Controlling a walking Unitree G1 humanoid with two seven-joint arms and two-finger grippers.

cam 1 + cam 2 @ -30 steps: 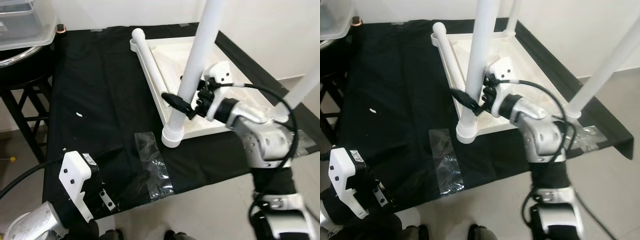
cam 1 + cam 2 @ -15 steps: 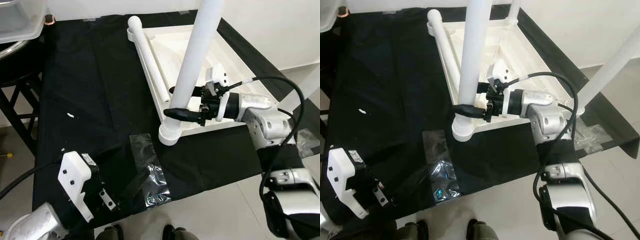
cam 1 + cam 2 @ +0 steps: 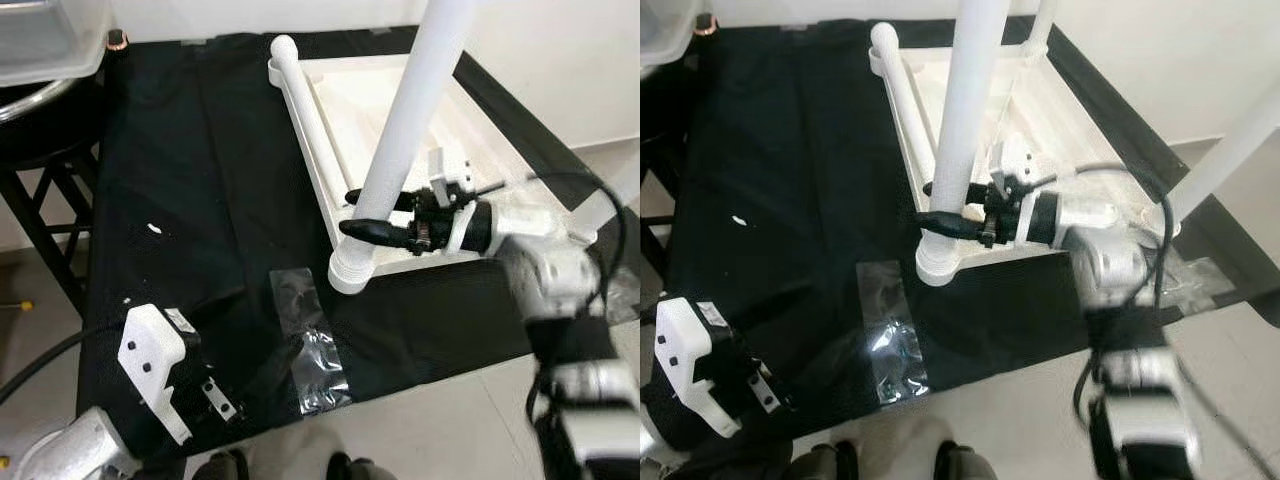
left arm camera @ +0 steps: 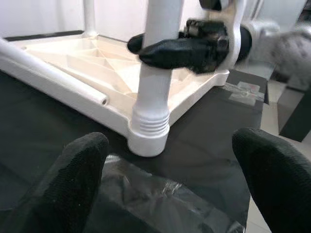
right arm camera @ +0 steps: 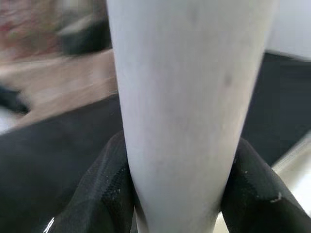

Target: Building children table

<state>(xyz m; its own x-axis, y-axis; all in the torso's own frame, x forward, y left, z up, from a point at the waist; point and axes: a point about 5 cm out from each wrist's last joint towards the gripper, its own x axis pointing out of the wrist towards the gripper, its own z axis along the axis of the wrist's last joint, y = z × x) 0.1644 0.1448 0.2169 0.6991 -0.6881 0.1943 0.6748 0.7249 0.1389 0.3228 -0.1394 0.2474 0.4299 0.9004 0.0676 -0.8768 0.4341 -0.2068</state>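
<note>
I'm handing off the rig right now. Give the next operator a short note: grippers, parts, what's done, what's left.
Right gripper: jaws shut around the upright white leg, just above its threaded base.
Left gripper: jaws open, low by the near edge of the black cloth, holding nothing.
Tabletop lies upside down on the cloth.
Done: the gripped leg stands in the near corner socket; other legs stand at further corners.
Left: one loose leg lies along the tabletop's edge, not yet fitted.

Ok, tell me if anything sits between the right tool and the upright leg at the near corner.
Nothing visible does. The right tool is shut on the leg, one black finger each side, just above its corner socket.
</note>
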